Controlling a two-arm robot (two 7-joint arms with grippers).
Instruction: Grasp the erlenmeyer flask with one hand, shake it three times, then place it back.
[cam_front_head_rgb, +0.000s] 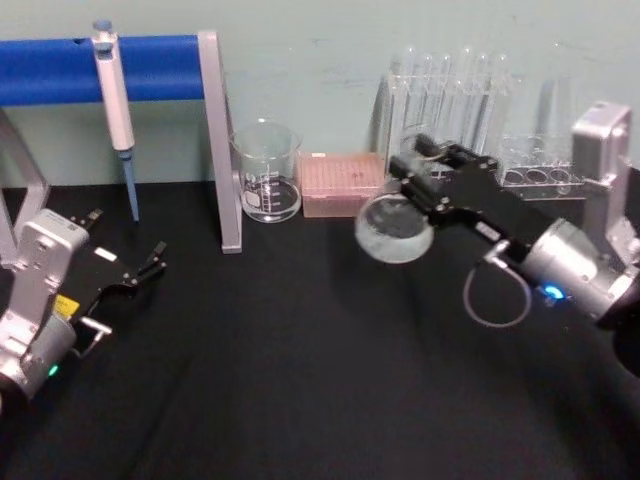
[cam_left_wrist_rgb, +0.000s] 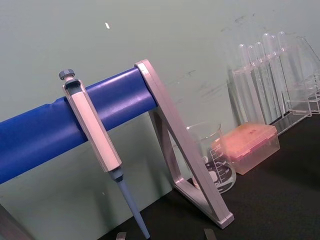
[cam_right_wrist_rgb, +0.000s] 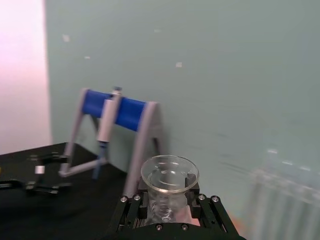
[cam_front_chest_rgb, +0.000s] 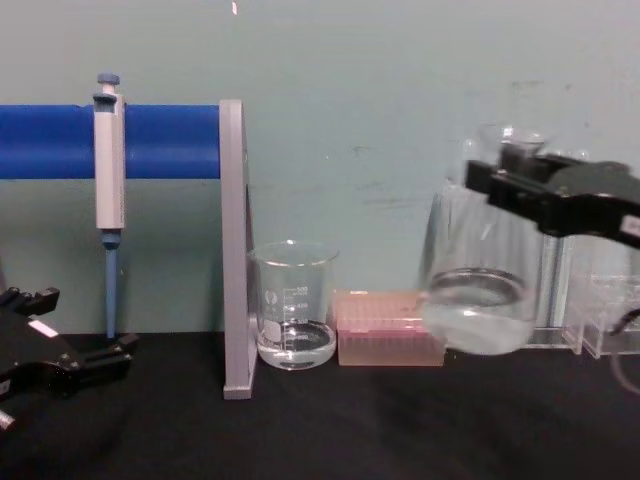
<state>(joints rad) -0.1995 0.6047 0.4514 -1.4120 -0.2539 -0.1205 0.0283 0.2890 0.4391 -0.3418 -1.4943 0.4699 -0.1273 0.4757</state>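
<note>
The erlenmeyer flask (cam_front_head_rgb: 393, 228) hangs clear of the black table, right of centre, with a little clear liquid in its wide base (cam_front_chest_rgb: 478, 300). My right gripper (cam_front_head_rgb: 418, 168) is shut on its narrow neck, and its black fingers clamp just under the flared rim (cam_right_wrist_rgb: 170, 172). In the chest view the same gripper (cam_front_chest_rgb: 512, 178) reaches in from the right and holds the flask up in front of the test tubes. My left gripper (cam_front_head_rgb: 140, 270) rests parked low at the table's left side, open and holding nothing.
A blue-barred stand (cam_front_head_rgb: 215, 140) with a hanging pipette (cam_front_head_rgb: 115, 110) fills the back left. A glass beaker (cam_front_head_rgb: 267, 172) and a pink tip box (cam_front_head_rgb: 343, 183) sit to the left of the flask. A clear rack of test tubes (cam_front_head_rgb: 455, 95) lines the back right.
</note>
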